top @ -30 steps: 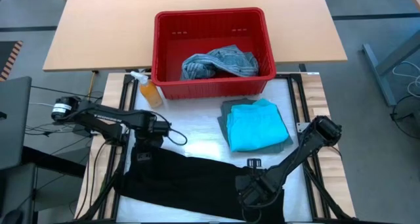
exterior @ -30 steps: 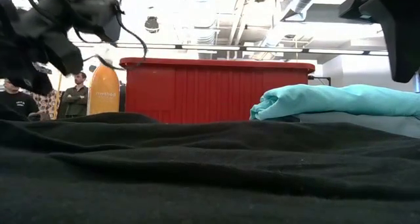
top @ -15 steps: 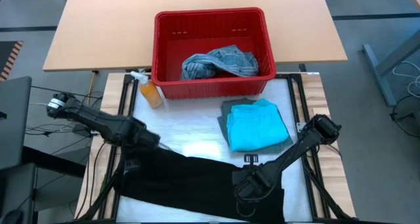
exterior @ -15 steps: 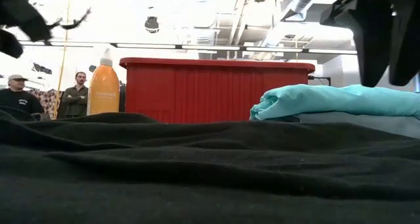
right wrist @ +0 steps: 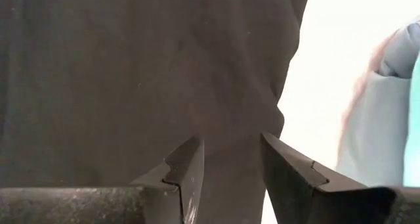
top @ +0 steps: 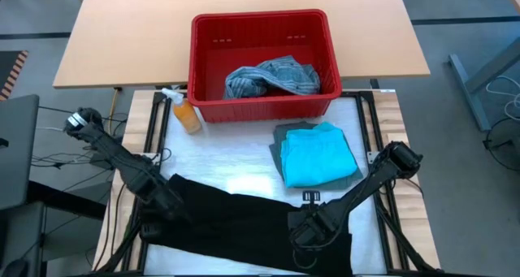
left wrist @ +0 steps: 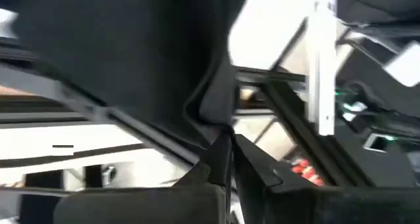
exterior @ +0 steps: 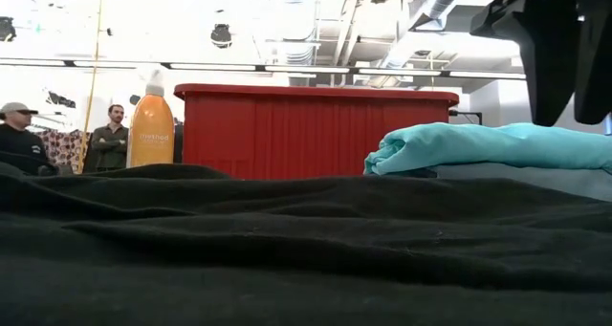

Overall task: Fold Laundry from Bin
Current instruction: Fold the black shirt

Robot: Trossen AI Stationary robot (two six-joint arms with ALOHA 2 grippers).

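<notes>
A black garment (top: 244, 224) lies spread across the near part of the table and fills the foreground of the low view (exterior: 287, 249). My left gripper (top: 166, 205) is raised at the garment's left edge, shut on the cloth (left wrist: 223, 142). My right gripper (top: 311, 231) hovers open over the garment's right part (right wrist: 230, 155), touching nothing. A folded turquoise garment (top: 318, 155) rests on a folded grey-green one (top: 278, 135) at the right. A mottled blue-grey garment (top: 272, 75) lies in the red bin (top: 195, 58). My left gripper pinches a point of the black garment's left edge (left wrist: 213, 112) between its two shut fingers. The wrist view is blurred, so I cannot tell whether it holds one layer or several. The rest of the garment lies on the table.
An orange spray bottle (top: 184, 110) stands by the bin's near left corner. A wooden table (top: 122, 33) lies beyond the bin. People stand in the room behind, at the left of the low view (exterior: 24, 135). White table surface (top: 236, 159) shows between the bin and the black garment.
My left gripper has gone up and toward the table's near left corner, from above the white middle area to the black garment's left edge, leaving the low view. My right gripper has barely moved.
</notes>
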